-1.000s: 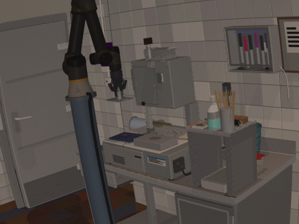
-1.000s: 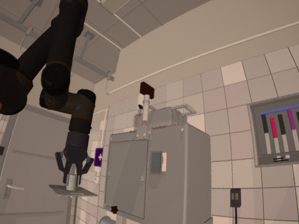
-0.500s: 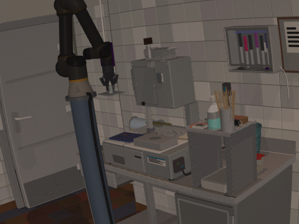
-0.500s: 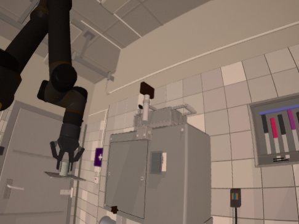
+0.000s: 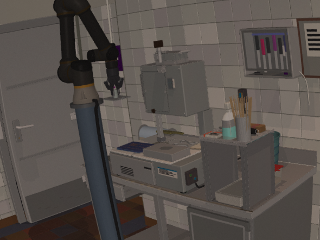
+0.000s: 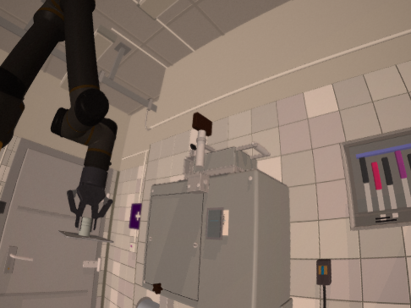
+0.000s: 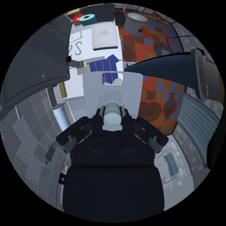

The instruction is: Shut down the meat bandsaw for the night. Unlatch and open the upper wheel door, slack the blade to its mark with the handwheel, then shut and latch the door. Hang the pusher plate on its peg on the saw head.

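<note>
The pusher plate (image 7: 112, 92), a flat speckled grey plate with a rectangular slot and a round upright handle (image 7: 111, 115), hangs level in the air left of the saw head, carried by its handle in my closed gripper (image 5: 115, 88) (image 6: 86, 218). The saw head (image 5: 175, 87) is a grey box on a column above the saw table, with its upper wheel door (image 6: 174, 243) lying flat against it. A latch (image 5: 171, 83) sits at the door's right edge. The handwheel post with a dark knob (image 6: 201, 122) rises from the top of the head. The peg is not visible.
The steel counter (image 5: 271, 182) carries the saw base, a grey block (image 5: 166, 150), a blue pad (image 5: 134, 146), a shelf unit (image 5: 238, 168) with a bottle and a cup of sticks. A knife rack (image 5: 268, 53) hangs on the tiled wall. A door (image 5: 29, 125) stands at the left behind my arm's column.
</note>
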Controlling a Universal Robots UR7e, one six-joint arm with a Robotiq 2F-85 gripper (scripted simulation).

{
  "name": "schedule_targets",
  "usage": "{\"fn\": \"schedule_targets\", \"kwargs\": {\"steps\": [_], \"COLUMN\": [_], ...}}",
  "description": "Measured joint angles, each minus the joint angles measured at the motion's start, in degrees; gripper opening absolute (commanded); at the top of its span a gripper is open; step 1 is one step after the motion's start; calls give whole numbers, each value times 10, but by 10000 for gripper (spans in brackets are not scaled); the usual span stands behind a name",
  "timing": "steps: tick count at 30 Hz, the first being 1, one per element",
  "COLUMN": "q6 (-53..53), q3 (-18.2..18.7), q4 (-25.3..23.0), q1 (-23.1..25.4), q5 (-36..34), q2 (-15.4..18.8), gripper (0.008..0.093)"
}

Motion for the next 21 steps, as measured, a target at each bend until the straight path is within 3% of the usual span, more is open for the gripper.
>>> {"fn": "schedule_targets", "kwargs": {"steps": [13,21], "q6": [8,45], "q3": [-3,-22], "q4": [7,45], "q1": [4,20], "q5": [-4,-28], "q2": [3,22], "gripper": [80,80]}}
